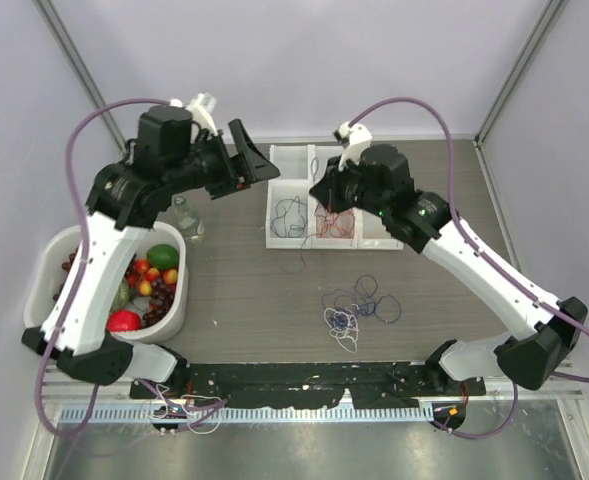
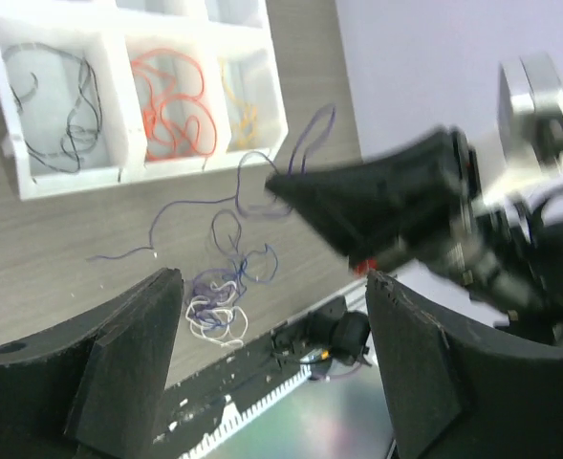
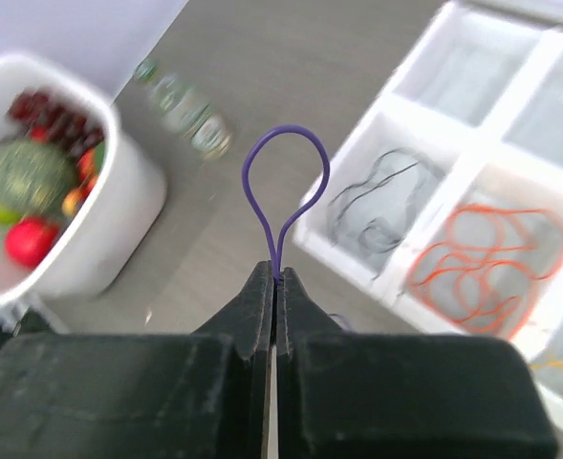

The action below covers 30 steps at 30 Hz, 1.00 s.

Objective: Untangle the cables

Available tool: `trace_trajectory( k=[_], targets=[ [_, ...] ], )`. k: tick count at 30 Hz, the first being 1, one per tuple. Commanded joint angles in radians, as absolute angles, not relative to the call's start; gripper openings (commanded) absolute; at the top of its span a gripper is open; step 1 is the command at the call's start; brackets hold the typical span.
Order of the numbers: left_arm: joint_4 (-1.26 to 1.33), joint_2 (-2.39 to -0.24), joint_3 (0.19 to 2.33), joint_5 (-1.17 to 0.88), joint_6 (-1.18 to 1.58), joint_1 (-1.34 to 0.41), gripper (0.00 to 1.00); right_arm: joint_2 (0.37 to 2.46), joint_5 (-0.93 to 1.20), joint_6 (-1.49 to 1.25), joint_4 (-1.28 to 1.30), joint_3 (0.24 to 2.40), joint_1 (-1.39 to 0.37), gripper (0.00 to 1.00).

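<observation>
Purple cable (image 3: 286, 128) is what your right end effector (image 3: 274, 279) holds: its two fingers are pressed fully together on the strand, and a small loop stands up above the tips. In the top view this end effector hangs above the white tray (image 1: 284, 243).

In the left wrist view the same purple strand hangs down from it with a free end, apart from the tangle (image 1: 349, 318) on the table (image 1: 244, 290). The tangle lies in front of the tray and apart from it. In it you see purple-blue loops, and a white cable (image 2: 214, 325) is twisted with them at the near end.

Three more cables lie in the tray, each in its own compartment of the front row. The black cable (image 2: 61, 110) is in the left one, the red-orange cable (image 2: 171, 96) in the middle one, and the yellow cable (image 2: 243, 120) in the right one. The back row is empty.

Your left end effector (image 2: 273, 282) is wide open, and nothing is between its fingers. In the top view it is raised near the far left corner of the tray.

At the left side of the table a white tub (image 1: 172, 318) with fruit (image 1: 162, 257) stands under the left arm. A small clear bottle (image 1: 187, 222) is between the tub and the tray.
</observation>
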<state>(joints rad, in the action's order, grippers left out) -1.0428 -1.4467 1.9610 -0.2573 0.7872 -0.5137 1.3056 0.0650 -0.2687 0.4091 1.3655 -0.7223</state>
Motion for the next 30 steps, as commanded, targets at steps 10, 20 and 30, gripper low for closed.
trace_trajectory(
  k=[10, 20, 30],
  targets=[
    [-0.853, -1.215, 1.724, -0.186, 0.663, -0.505, 0.83, 1.547, -0.231, -0.238, 0.313, 1.765, -0.379, 0.01],
    [-0.870, -1.242, 1.690, -0.261, 0.558, -0.505, 0.84, 1.819, -0.259, -0.118, 0.209, 1.956, -0.278, 0.01],
    [-0.905, -1.243, 1.661, -0.229, 0.496, -0.506, 0.85, 2.028, -0.227, -0.190, 0.137, 1.973, -0.261, 0.01]
  ],
)
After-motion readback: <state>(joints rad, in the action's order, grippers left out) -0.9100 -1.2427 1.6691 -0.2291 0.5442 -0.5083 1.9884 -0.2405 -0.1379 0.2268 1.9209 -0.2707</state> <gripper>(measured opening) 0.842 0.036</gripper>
